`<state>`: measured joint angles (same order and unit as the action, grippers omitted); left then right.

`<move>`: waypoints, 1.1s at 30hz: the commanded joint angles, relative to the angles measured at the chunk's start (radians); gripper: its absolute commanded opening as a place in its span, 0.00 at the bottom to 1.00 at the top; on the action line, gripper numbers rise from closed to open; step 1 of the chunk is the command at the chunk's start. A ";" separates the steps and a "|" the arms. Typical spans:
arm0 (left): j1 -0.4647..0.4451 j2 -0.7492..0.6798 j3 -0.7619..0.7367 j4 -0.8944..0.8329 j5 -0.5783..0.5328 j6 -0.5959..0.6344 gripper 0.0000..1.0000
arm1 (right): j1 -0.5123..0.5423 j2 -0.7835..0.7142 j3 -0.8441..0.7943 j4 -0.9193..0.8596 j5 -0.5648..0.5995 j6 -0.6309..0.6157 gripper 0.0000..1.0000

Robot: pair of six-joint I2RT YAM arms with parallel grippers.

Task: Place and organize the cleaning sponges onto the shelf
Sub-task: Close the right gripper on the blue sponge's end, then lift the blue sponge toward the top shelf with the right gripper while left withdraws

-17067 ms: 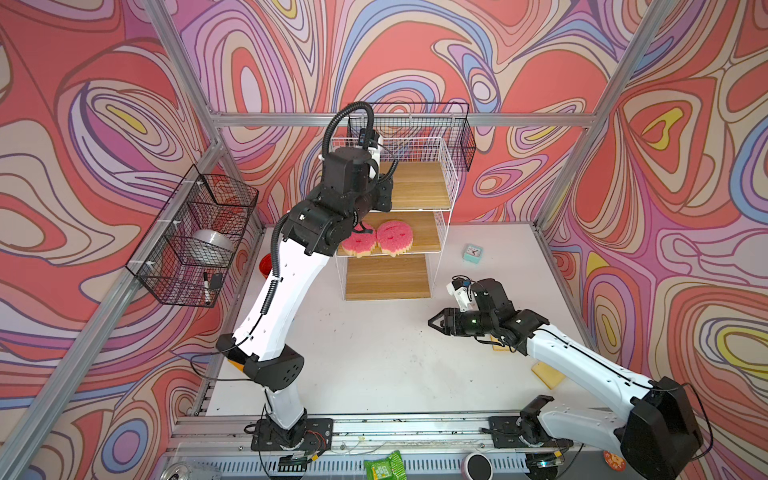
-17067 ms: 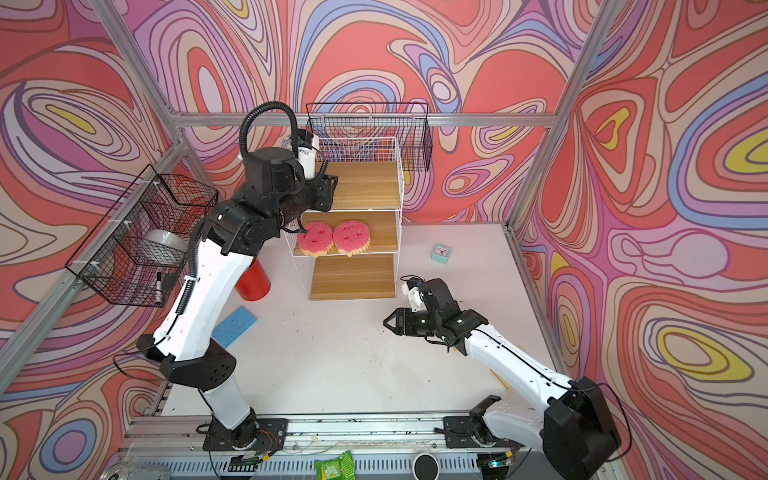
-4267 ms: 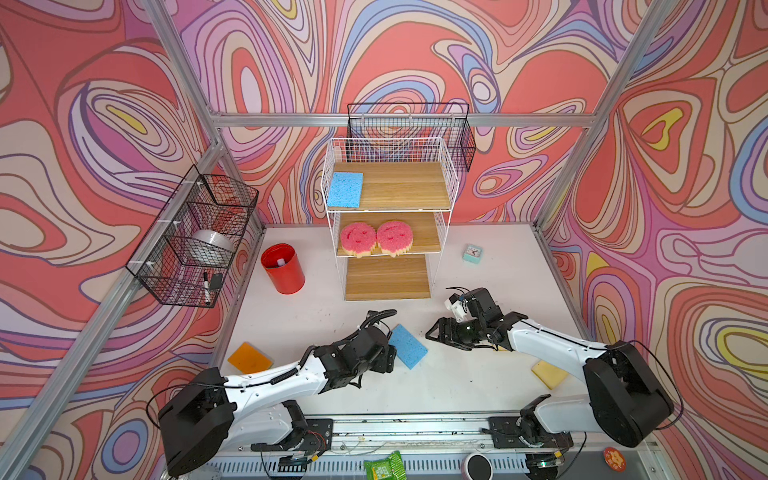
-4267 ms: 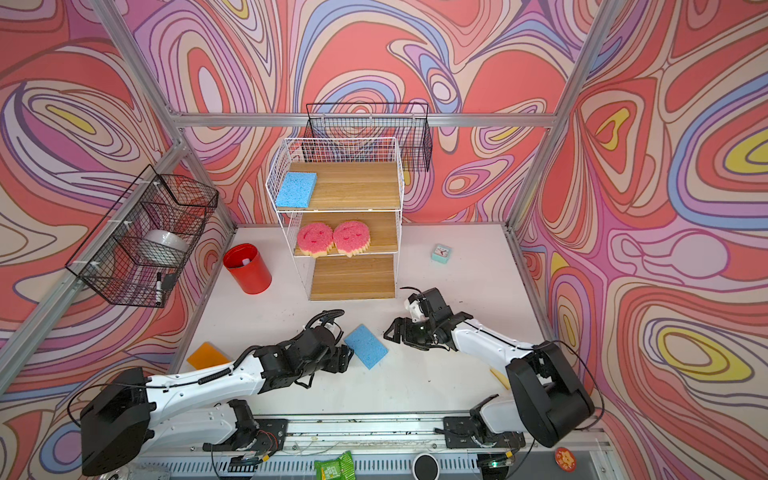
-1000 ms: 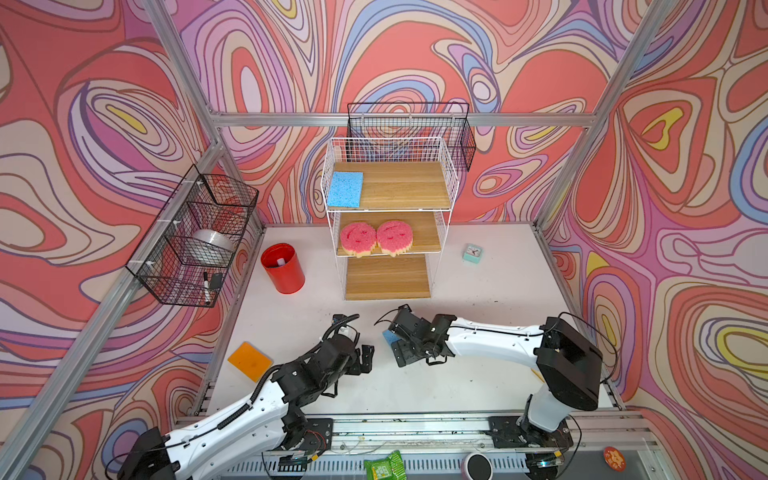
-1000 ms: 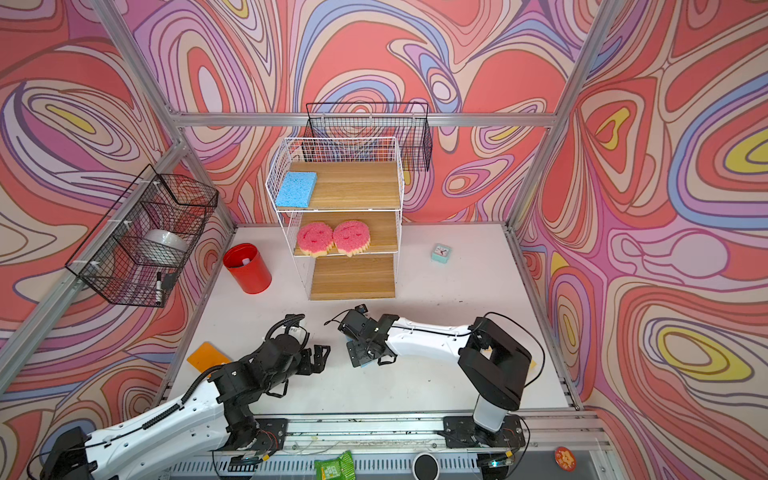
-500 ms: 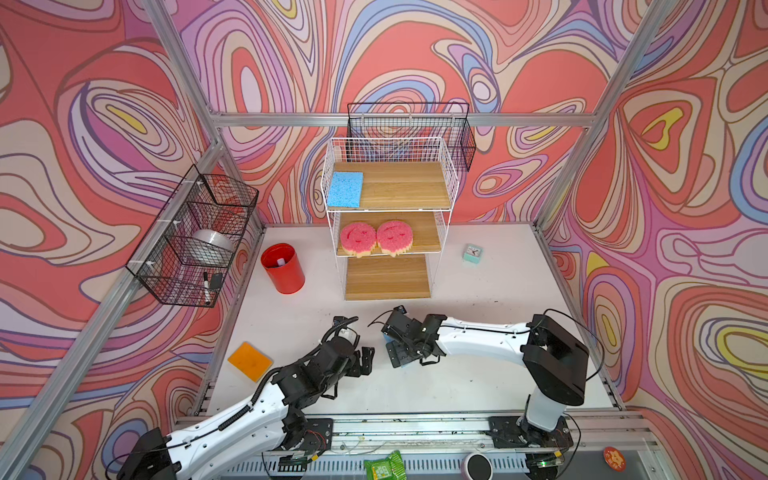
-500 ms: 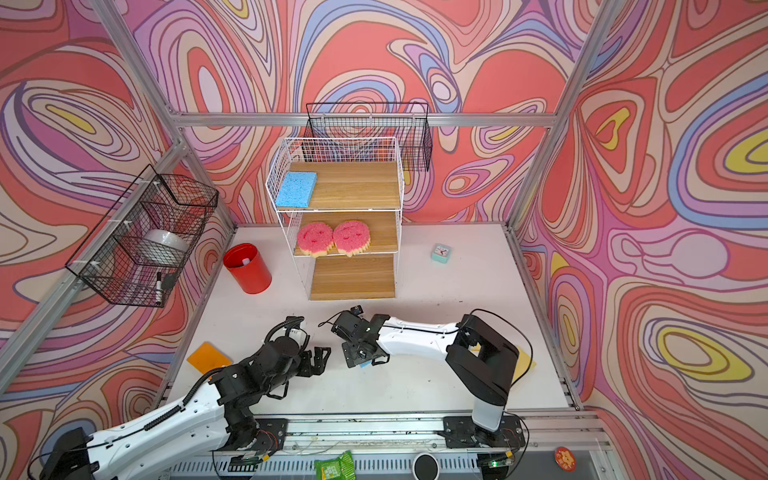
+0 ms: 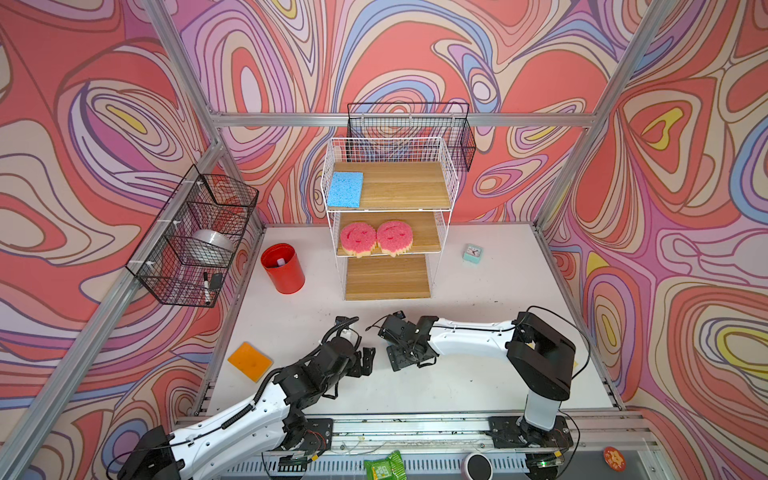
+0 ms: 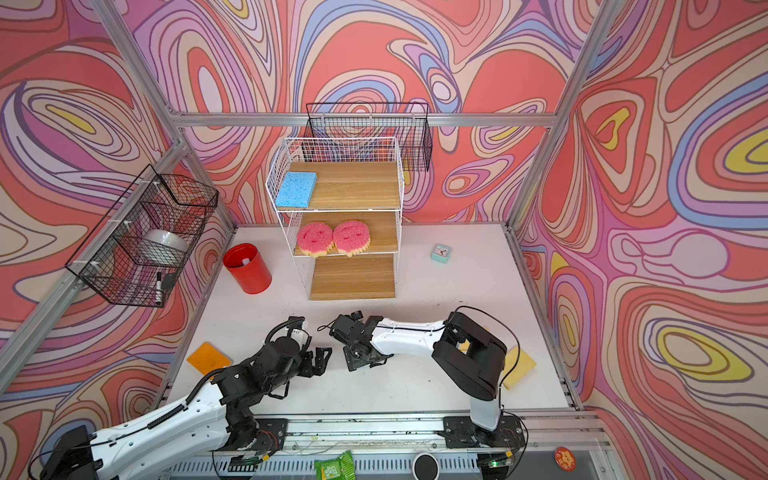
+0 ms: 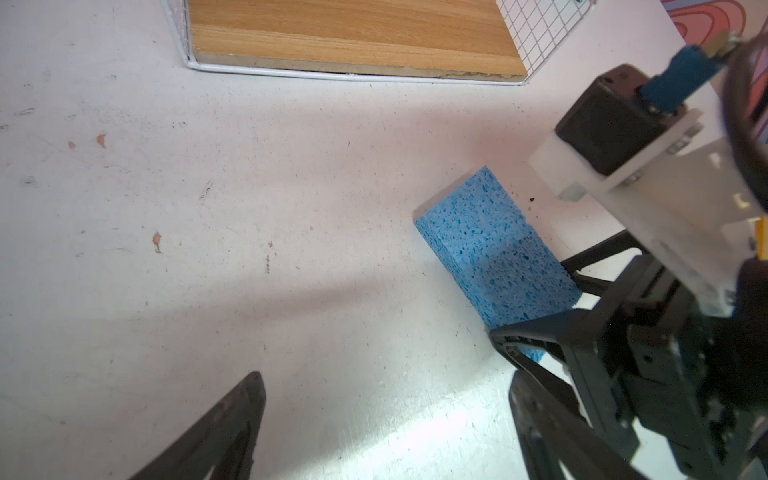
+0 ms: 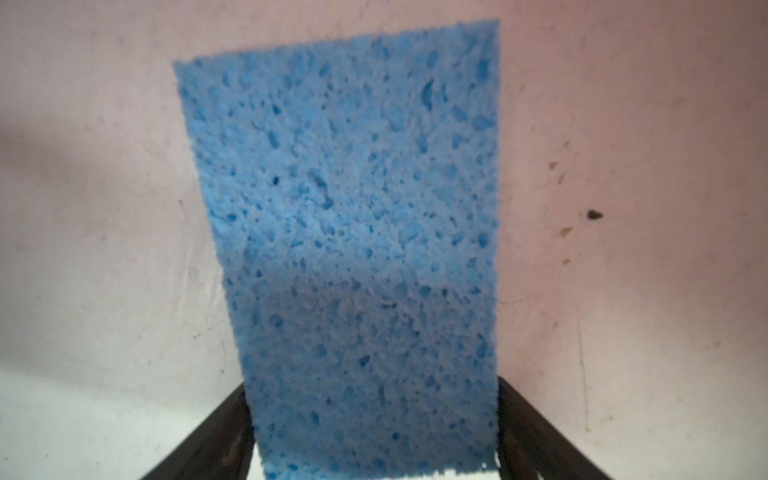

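A blue sponge point(image 12: 345, 187) lies flat on the white table, a little in front of the shelf's bottom board point(image 11: 353, 37). My right gripper point(image 12: 372, 386) points down over it, a finger against each long side, still wide open and just starting to close. In both top views this gripper point(image 9: 399, 360) point(image 10: 353, 359) hides that sponge. The left wrist view shows the blue sponge point(image 11: 490, 249) under it. My left gripper point(image 9: 368, 361) point(image 11: 384, 378) stands open over bare table just left of it. On the shelf point(image 9: 407, 187), another blue sponge point(image 9: 345, 189) lies on the top board. Two pink smiley sponges point(image 9: 358, 239) point(image 9: 394, 237) share the middle board.
An orange sponge point(image 9: 249, 360) lies at the table's left edge and a yellow sponge point(image 10: 517, 368) at the right behind my right arm. A red cup point(image 9: 282, 268) stands left of the shelf, a mint clock point(image 9: 472, 252) right of it. Black wire baskets point(image 9: 195, 241) hang on the walls.
My right gripper has opened wider and come down over the blue sponge. The left arm has come down from the shelf.
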<state>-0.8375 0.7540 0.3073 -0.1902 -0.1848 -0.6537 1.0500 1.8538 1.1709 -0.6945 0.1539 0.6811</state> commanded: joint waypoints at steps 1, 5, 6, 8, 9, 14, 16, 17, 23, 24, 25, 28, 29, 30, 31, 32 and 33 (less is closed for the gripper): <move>0.008 -0.011 0.008 -0.001 -0.025 0.024 0.93 | 0.013 0.035 0.032 -0.043 0.040 0.010 0.82; 0.008 -0.029 0.012 -0.019 -0.039 0.019 0.93 | 0.025 0.043 0.031 -0.046 0.048 0.009 0.75; 0.009 -0.035 0.012 -0.025 -0.042 0.015 0.93 | 0.026 0.040 0.027 -0.042 0.046 0.009 0.74; 0.009 -0.047 0.013 -0.038 -0.046 0.007 0.93 | 0.028 0.026 0.020 -0.034 0.048 0.011 0.73; 0.009 -0.054 0.013 -0.046 -0.050 0.003 0.93 | 0.031 0.010 0.014 -0.029 0.049 0.013 0.72; 0.008 -0.133 0.034 -0.117 -0.063 -0.002 0.92 | 0.049 -0.105 0.020 -0.052 0.081 0.021 0.70; 0.010 -0.172 0.059 -0.158 -0.074 -0.001 0.92 | 0.069 -0.151 0.050 -0.093 0.113 0.020 0.70; 0.008 -0.189 0.074 -0.180 -0.079 0.000 0.92 | 0.086 -0.173 0.069 -0.116 0.130 0.017 0.70; 0.009 -0.262 0.168 -0.308 -0.102 -0.015 0.91 | 0.180 -0.282 0.171 -0.202 0.207 0.017 0.71; 0.009 -0.281 0.179 -0.324 -0.105 -0.017 0.91 | 0.196 -0.297 0.187 -0.207 0.215 0.018 0.71; 0.009 -0.299 0.191 -0.336 -0.110 -0.017 0.91 | 0.207 -0.310 0.199 -0.213 0.220 0.017 0.71; 0.009 -0.344 0.267 -0.399 -0.140 0.003 0.91 | 0.236 -0.340 0.250 -0.230 0.240 0.011 0.70; 0.008 -0.352 0.294 -0.425 -0.154 0.014 0.91 | 0.243 -0.344 0.270 -0.237 0.249 0.002 0.70; 0.009 -0.353 0.323 -0.449 -0.169 0.029 0.91 | 0.249 -0.349 0.298 -0.250 0.259 -0.011 0.70; 0.008 -0.351 0.352 -0.472 -0.181 0.042 0.91 | 0.251 -0.348 0.323 -0.259 0.266 -0.024 0.69; 0.009 -0.345 0.383 -0.500 -0.194 0.056 0.91 | 0.252 -0.346 0.351 -0.273 0.278 -0.038 0.70; 0.009 -0.337 0.423 -0.526 -0.202 0.069 0.91 | 0.252 -0.346 0.384 -0.284 0.288 -0.053 0.70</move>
<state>-0.8360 0.4133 0.6552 -0.5953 -0.3244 -0.6308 1.2968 1.5192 1.4860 -0.9237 0.3790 0.6724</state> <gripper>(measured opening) 0.910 0.697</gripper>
